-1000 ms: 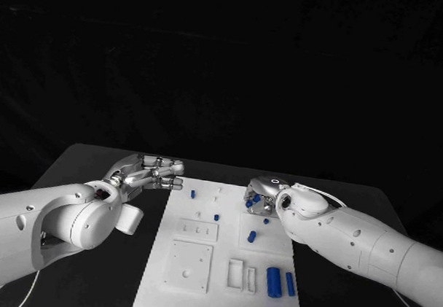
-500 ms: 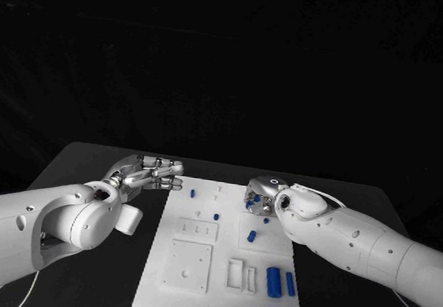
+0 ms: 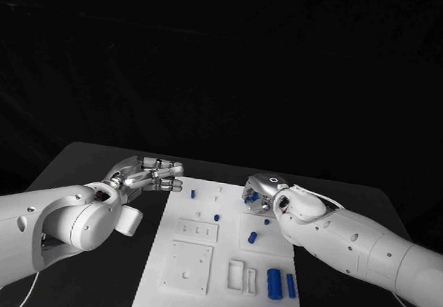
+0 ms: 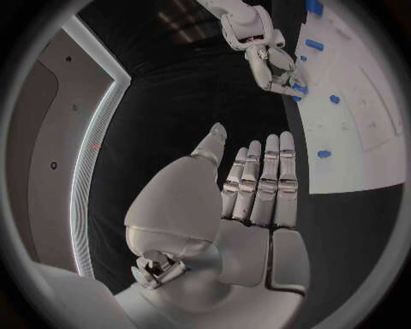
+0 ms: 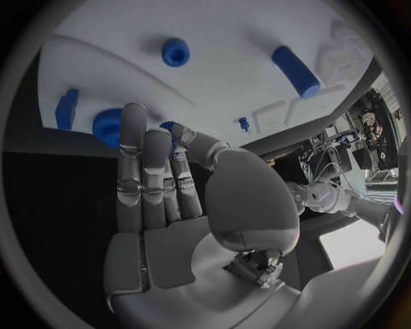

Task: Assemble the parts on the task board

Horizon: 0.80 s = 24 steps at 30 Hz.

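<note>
The white task board (image 3: 194, 283) lies mid-table with small blue parts on it. My right hand (image 3: 258, 192) is down at the board's far right corner, fingers straight and close together (image 5: 146, 178). Its fingertips reach a blue gear-like part (image 5: 107, 128), and a second blue part (image 5: 170, 125) peeks out beside the thumb tip, gripped between thumb and fingers. The left wrist view shows that hand (image 4: 270, 65) bent down over these parts. My left hand (image 3: 151, 173) floats off the board's far left corner, flat and holding nothing (image 4: 248, 192).
Two blue cylinders (image 3: 273, 281) (image 3: 290, 285) lie at the board's near right beside white slots (image 3: 235, 273). Smaller blue parts (image 3: 253, 237) (image 3: 217, 217) (image 3: 193, 193) stand mid-board. A white square block (image 3: 188, 266) sits near left. Black table (image 3: 94, 163) surrounds the board.
My right hand has edged slightly toward the board's far end and inward. The left hand has stayed in place.
</note>
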### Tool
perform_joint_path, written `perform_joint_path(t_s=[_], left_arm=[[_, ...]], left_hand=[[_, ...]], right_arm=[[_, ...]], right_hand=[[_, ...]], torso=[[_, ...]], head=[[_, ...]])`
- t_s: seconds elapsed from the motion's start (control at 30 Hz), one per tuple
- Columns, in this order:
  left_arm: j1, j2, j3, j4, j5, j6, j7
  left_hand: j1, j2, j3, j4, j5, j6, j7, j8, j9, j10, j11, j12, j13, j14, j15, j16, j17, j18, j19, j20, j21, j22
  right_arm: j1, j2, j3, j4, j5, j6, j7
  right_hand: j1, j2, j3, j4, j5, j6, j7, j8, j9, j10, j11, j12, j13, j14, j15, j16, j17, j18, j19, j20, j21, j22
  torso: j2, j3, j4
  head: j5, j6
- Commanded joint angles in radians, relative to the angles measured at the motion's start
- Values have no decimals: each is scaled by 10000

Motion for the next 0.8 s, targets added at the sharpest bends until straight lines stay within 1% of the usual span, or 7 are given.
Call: perform_joint_path(t_s=[0.03, 0.23, 0.4, 0.47, 0.63, 0.67, 0.8], left_arm=[[15, 26, 11, 5, -26, 174, 72], [15, 38, 11, -31, -25, 170, 71], [15, 72, 11, -49, -24, 184, 74], [15, 94, 11, -57, -24, 191, 75], [16, 172, 13, -87, -23, 217, 73], [16, 180, 13, -83, -23, 218, 72], [16, 206, 14, -75, -23, 224, 66]], left_hand=[[-89, -24, 2, -32, 41, -88, 16, -50, 1, -57, -11, -25, 14, -63, 32, 1, -11, -110, -78, 21, 55, -15], [-89, -24, 2, -32, 41, -88, 16, -50, 1, -57, -11, -25, 14, -63, 32, 1, -11, -110, -78, 21, 55, -15], [-86, -17, -2, -51, 42, -102, 8, -50, 1, -63, -18, -24, 14, -68, 33, 1, -11, -110, -83, 21, 62, -15], [-86, -17, -2, -51, 42, -102, 8, -50, 1, -63, -18, -24, 14, -68, 33, 1, -11, -110, -83, 21, 62, -15], [-81, -5, 0, -66, 42, -101, 7, -49, 2, -67, -18, -24, 14, -69, 31, 1, -11, -109, -86, 22, 67, -15], [-81, -5, 0, -66, 42, -101, 7, -49, 2, -67, -18, -24, 14, -69, 31, 1, -11, -109, -86, 22, 67, -15], [-81, -5, 0, -66, 42, -101, 7, -49, 2, -67, -18, -24, 14, -69, 31, 1, -11, -109, -86, 22, 67, -15]], right_arm=[[0, 62, 3, 113, -304, -911, -192], [26, 351, 8, 128, -410, -1424, -490], [45, 756, 10, -121, -493, -1673, -723], [49, 918, 10, -237, -509, -1714, -761], [50, 1322, 12, -542, -549, -1806, -846], [50, 1390, 13, -590, -561, -1849, -871], [49, 1564, 15, -709, -598, -1978, -963]], right_hand=[[125, 4, 22, 72, -43, 102, 0, 16, -17, 273, -195, 39, 38, -2, -69, 55, 17, 132, -3, -48, 45, 65], [122, -50, 82, 102, -12, 137, -9, 13, -20, 297, -203, 36, 36, -6, -78, 74, 26, 110, 18, -60, 7, 201], [110, -74, 123, 112, 20, 148, -11, 14, -20, 303, -205, 38, 37, -8, -84, 82, 28, 101, 19, -63, -16, 259], [110, -74, 123, 112, 20, 148, -11, 14, -20, 303, -205, 38, 37, -8, -84, 82, 28, 101, 19, -63, -16, 259], [98, -89, 165, 116, 32, 128, -7, 12, -23, 286, -202, 36, 35, -14, -89, 91, 31, 127, 31, -78, -49, 329], [93, -94, 175, 117, 33, 129, -7, 14, -21, 283, -199, 36, 35, -18, -86, 96, 34, 134, 34, -70, -65, 368], [93, -97, 173, 117, 33, 132, -9, 15, -21, 288, -202, 38, 37, -18, -89, 96, 34, 134, 35, -68, -68, 376]], torso=[[16, -15, 13], [28, -30, 22], [38, -49, 33], [46, -40, 31], [69, -45, 76], [74, -42, 71], [111, -60, 124]], head=[[37, 39], [62, 115], [137, 156], [136, 166], [128, 187], [140, 186], [141, 204]])
